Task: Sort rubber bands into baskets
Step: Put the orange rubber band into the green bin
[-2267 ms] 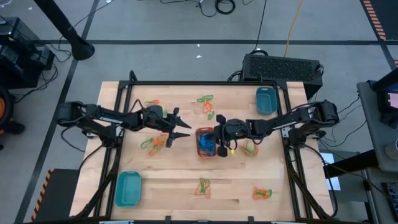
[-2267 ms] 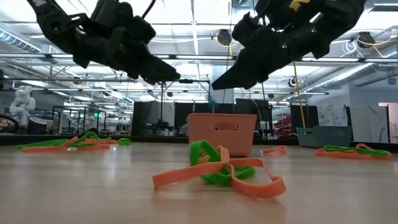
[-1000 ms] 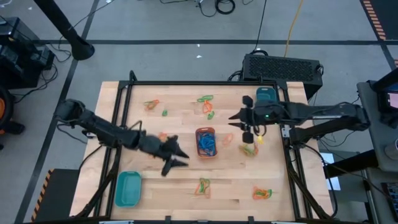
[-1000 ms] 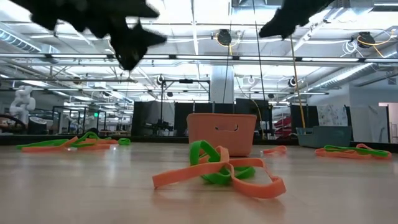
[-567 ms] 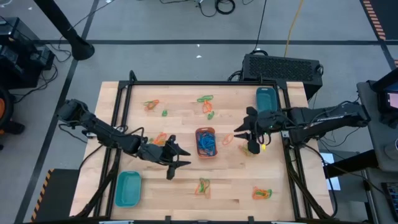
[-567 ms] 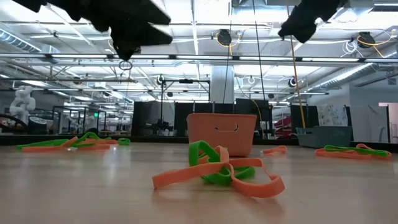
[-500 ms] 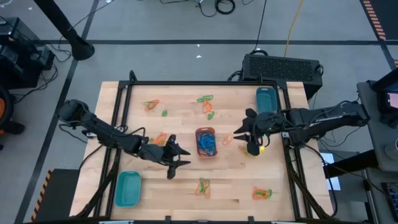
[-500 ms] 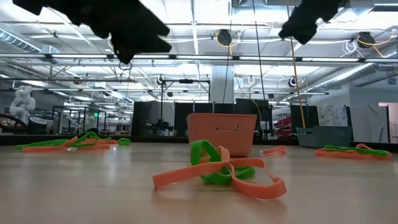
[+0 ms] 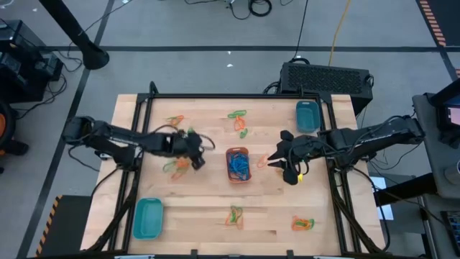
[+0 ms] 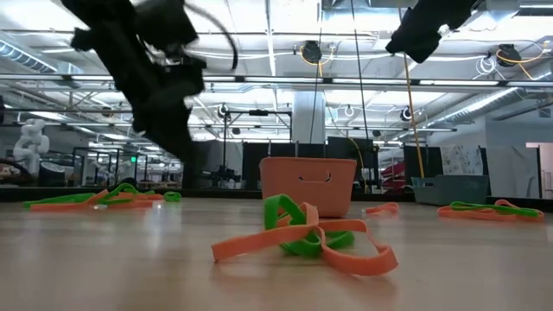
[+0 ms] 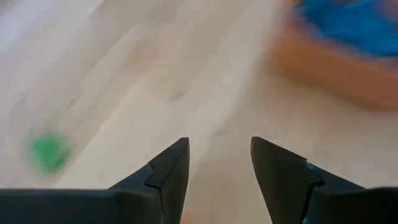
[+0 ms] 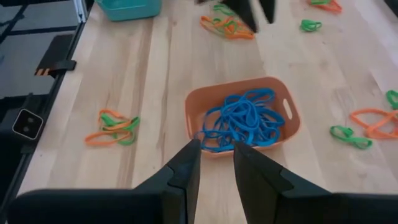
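While the orange basket (image 9: 238, 165) sits at the middle of the high view, heaped with blue rubber bands (image 12: 244, 119), a hand flanks it on each side. The left hand (image 9: 195, 152) hangs just left of the basket, over a tangle of orange and green bands (image 9: 175, 165); its fingers (image 11: 169, 170) stand spread apart with nothing between them. The right hand (image 9: 282, 158) hangs just right of the basket, close to an orange band (image 9: 261, 161) lying on the worktop (image 9: 208, 208). In the right wrist view its fingers (image 12: 189, 163) stand a little apart with a narrow gap, nothing visibly gripped, pointing at the near rim of the basket.

One teal basket (image 9: 148, 218) lies at the lower left of the high view, the other (image 9: 307, 116) at the upper right. More orange-and-green clusters lie scattered: one at the upper left (image 9: 175, 120), one at upper centre (image 9: 238, 121), one below the basket (image 9: 235, 215) and one at the lower right (image 9: 302, 224). In the low view a green and orange knot (image 10: 307, 236) lies in the foreground, in front of the orange basket.
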